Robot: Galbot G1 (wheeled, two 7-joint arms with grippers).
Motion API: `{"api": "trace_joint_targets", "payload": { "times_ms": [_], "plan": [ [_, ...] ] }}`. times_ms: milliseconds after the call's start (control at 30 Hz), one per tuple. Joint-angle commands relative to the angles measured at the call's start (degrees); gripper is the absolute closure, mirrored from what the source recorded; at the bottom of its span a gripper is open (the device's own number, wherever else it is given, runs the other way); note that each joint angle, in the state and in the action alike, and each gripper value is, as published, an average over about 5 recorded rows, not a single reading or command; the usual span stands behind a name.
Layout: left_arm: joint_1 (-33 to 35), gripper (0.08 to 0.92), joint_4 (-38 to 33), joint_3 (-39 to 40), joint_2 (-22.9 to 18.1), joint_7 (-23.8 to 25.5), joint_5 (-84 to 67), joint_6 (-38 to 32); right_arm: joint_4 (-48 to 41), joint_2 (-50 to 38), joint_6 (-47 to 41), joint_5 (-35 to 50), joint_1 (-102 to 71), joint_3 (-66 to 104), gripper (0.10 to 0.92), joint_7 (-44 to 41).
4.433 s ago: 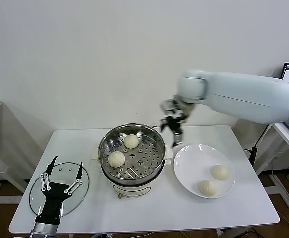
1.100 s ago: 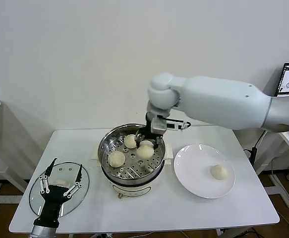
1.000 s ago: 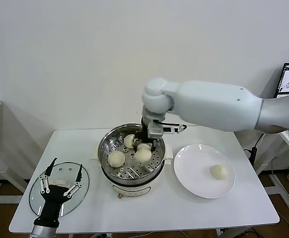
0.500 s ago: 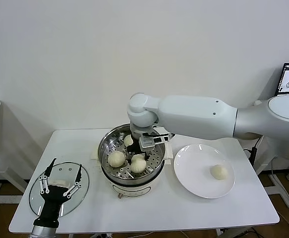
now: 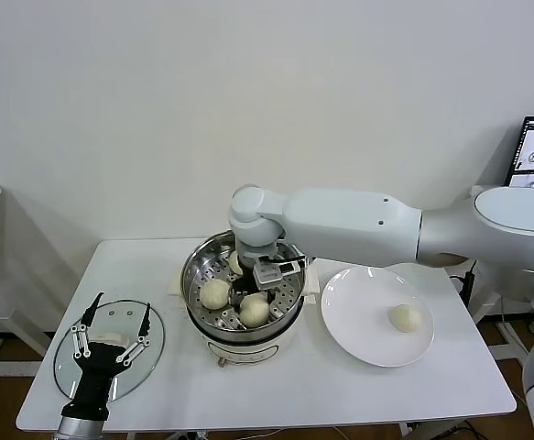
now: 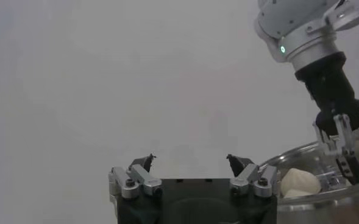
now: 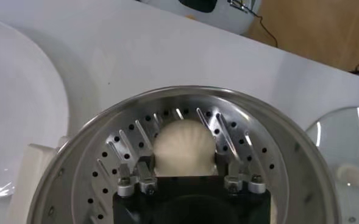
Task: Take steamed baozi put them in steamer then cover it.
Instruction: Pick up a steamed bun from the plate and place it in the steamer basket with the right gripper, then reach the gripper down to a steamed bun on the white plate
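I see bright, even room light from above. The table (image 5: 358, 385) carries only soft shadows. Glare shines on the steamer (image 5: 193, 275) rim. My left wrist view looks hazy and washed out; the head view is sharp.

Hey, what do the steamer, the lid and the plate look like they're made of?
The steamer: polished steel by the look, mirror-bright wall and perforated tray, on a white base, probably plastic.
The lid: clear glass, since the table shows through it, with a thin metal-looking rim.
The plate: glossy white, likely glazed ceramic, though plastic can't be ruled out.
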Motion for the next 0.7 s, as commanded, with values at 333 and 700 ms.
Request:
{"api": "trace_joint_targets", "payload": {
  "times_ms": [333, 700],
  "plan": [
    [-0.4, 0.177, 0.3, 0.2, -0.1, 0.0, 0.0, 0.0, -2.9, -8.1, -9.2, 7.3, 0.1, 13.5, 0.203, -6.0],
    [-1.0, 0.177, 0.3, 0.3, 0.2, 0.1, 0.0, 0.3, -19.8, -26.5, -41.1, 27.0, 1.2, 14.2, 0.203, -10.5]
  ]
}}
